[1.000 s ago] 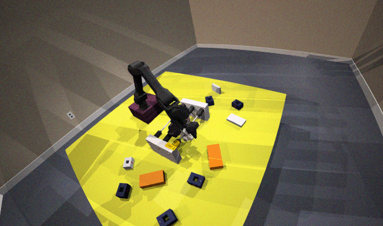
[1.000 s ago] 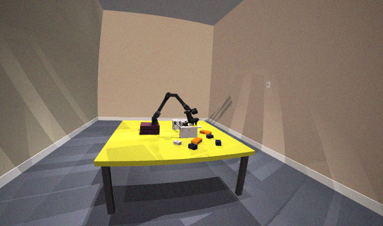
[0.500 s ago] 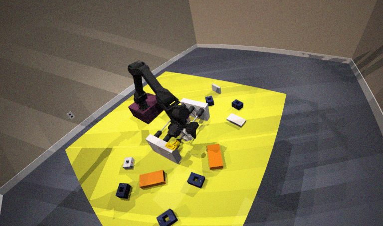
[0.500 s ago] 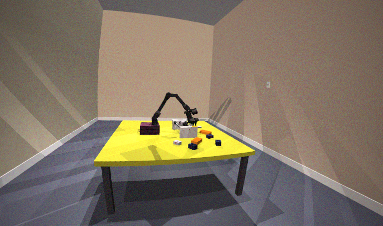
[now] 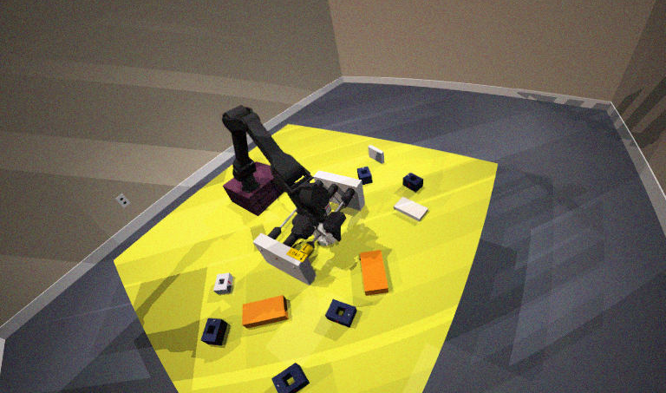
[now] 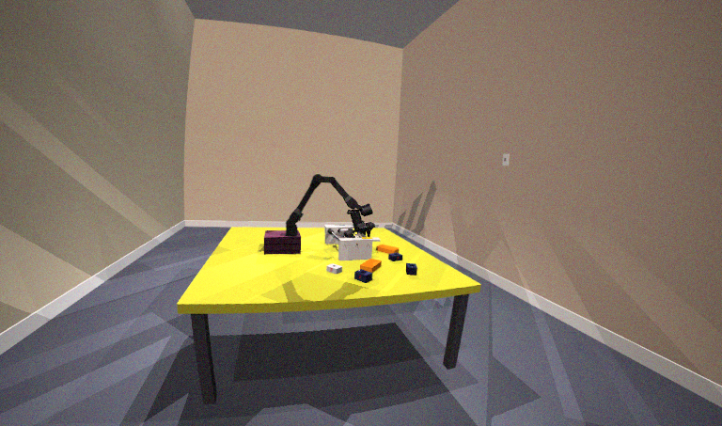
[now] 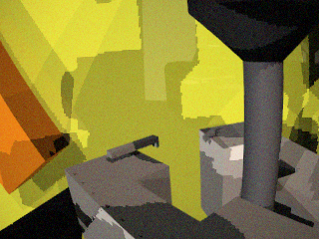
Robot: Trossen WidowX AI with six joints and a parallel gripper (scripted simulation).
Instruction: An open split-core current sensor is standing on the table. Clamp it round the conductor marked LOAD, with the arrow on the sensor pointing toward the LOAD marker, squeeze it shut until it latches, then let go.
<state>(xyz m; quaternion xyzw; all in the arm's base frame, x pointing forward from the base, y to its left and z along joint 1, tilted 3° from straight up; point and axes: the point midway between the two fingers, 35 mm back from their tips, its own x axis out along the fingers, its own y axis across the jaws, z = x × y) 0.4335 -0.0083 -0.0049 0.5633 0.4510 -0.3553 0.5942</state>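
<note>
The split-core current sensor (image 5: 328, 235) (image 7: 120, 181) is pale grey. In the wrist view its two halves stand apart with a gap between them, and a small latch tab sticks out on the left half. The LOAD conductor (image 7: 261, 134) is a grey rod with a black collar; it meets the sensor's right part in this view. Whether it lies fully inside the sensor is unclear. The yellow LOAD marker (image 5: 297, 254) sits on the near white end plate. My gripper (image 5: 321, 229) (image 6: 366, 230) is shut on the sensor, fingers wide. The sensor's arrow is not visible.
White end plates (image 5: 284, 259) (image 5: 339, 185) (image 6: 354, 249) carry several parallel conductors. Orange blocks (image 5: 374, 272) (image 5: 264, 311) lie nearby. Dark blue sensors (image 5: 347, 317) (image 5: 214, 336) and a white one (image 5: 223, 289) stand on the yellow table (image 5: 441, 251). My base rests on a maroon block (image 5: 252, 200).
</note>
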